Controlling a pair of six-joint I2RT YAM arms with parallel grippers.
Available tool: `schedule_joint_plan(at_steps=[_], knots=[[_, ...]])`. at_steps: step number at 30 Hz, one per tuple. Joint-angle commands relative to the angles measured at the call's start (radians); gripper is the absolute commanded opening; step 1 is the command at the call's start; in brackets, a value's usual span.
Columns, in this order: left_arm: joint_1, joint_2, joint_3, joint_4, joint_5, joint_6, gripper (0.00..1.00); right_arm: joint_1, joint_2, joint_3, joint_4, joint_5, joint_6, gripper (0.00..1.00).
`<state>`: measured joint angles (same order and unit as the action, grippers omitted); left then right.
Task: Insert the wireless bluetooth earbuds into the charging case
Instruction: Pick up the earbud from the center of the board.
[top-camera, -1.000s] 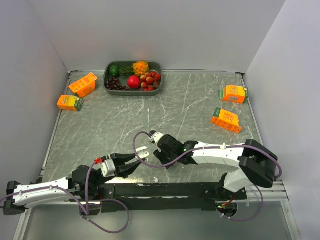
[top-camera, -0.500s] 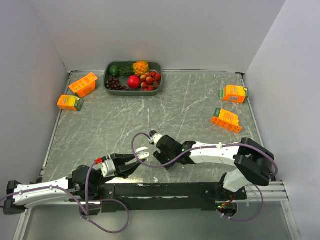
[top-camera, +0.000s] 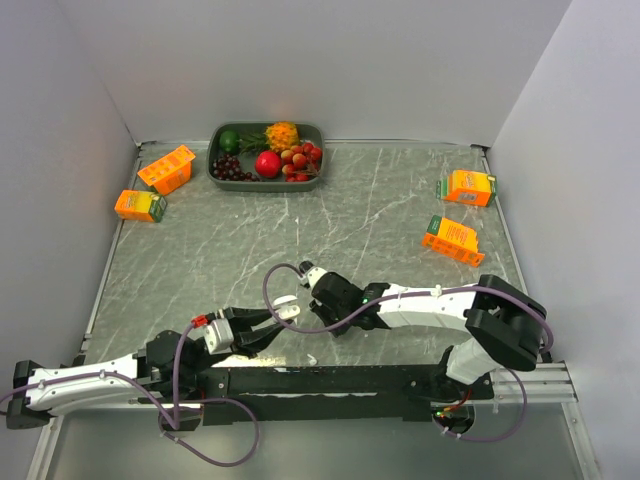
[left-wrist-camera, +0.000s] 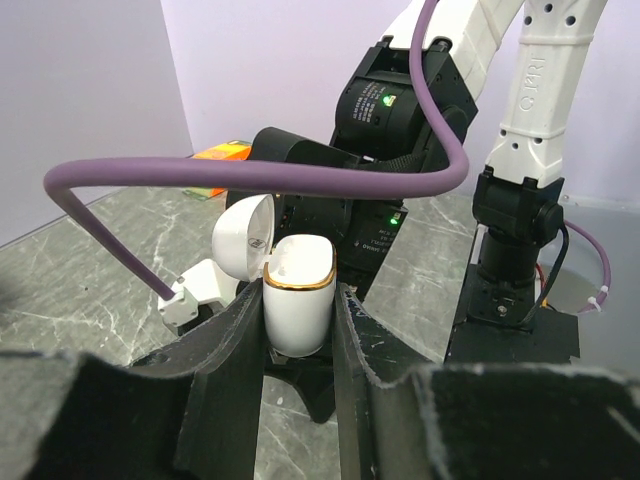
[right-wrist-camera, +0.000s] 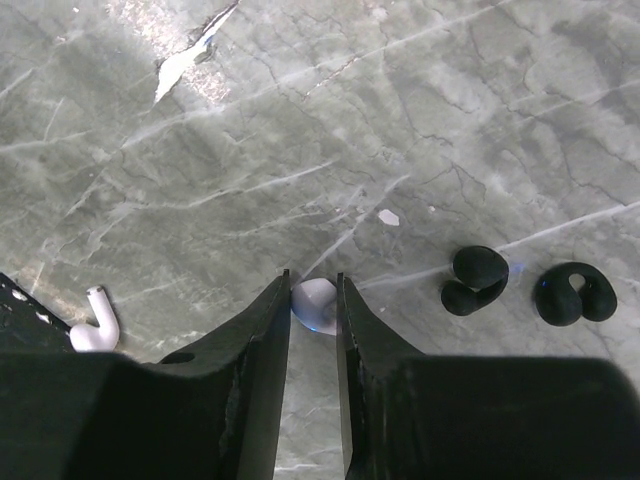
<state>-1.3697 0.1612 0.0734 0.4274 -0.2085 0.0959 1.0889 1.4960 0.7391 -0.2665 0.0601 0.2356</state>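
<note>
My left gripper (left-wrist-camera: 298, 305) is shut on a white charging case (left-wrist-camera: 297, 300) with a gold rim. The case stands upright between the fingers with its lid (left-wrist-camera: 244, 238) open to the left. In the top view the case (top-camera: 286, 311) is at the near middle, just left of my right gripper (top-camera: 333, 320). My right gripper (right-wrist-camera: 314, 292) points down at the table, its fingers closed on a white earbud (right-wrist-camera: 314, 305). A second white earbud (right-wrist-camera: 94, 331) lies to its left. Two glossy black earbuds (right-wrist-camera: 474, 280) (right-wrist-camera: 573, 296) lie to its right.
A green tray (top-camera: 214, 158) of fruit stands at the back. Two orange cartons (top-camera: 166, 168) (top-camera: 140, 205) lie at the back left and two more (top-camera: 468, 187) (top-camera: 452, 239) at the right. The arm bases and a black rail run along the near edge.
My right gripper has shifted slightly near the case and sits low over the table. My left gripper has kept hold of the open case, barely moving.
</note>
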Motion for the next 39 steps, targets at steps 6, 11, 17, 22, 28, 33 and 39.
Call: schedule_joint_plan(at_steps=[6,11,17,22,28,33,39], knots=[[-0.008,0.008,0.014,0.030,-0.015,-0.015,0.01,-0.006,0.020,0.072,-0.023,0.027,0.090,0.04],[-0.008,0.000,0.016,0.031,-0.019,-0.010,0.01,-0.026,-0.043,0.109,-0.037,0.012,0.140,0.00],[-0.006,-0.028,0.012,0.054,-0.038,-0.001,0.01,-0.079,-0.192,0.137,-0.054,-0.006,0.215,0.00],[-0.008,-0.066,-0.017,0.126,-0.075,0.018,0.01,-0.180,-0.428,0.085,0.076,-0.103,0.313,0.00],[-0.008,-0.016,-0.052,0.286,-0.094,0.042,0.01,-0.253,-0.609,0.011,0.277,-0.298,0.439,0.00],[-0.008,0.129,-0.053,0.451,-0.077,0.057,0.01,-0.261,-0.657,-0.041,0.496,-0.393,0.550,0.00],[-0.008,0.316,-0.044,0.620,-0.071,0.084,0.01,-0.259,-0.664,-0.105,0.665,-0.430,0.628,0.00]])
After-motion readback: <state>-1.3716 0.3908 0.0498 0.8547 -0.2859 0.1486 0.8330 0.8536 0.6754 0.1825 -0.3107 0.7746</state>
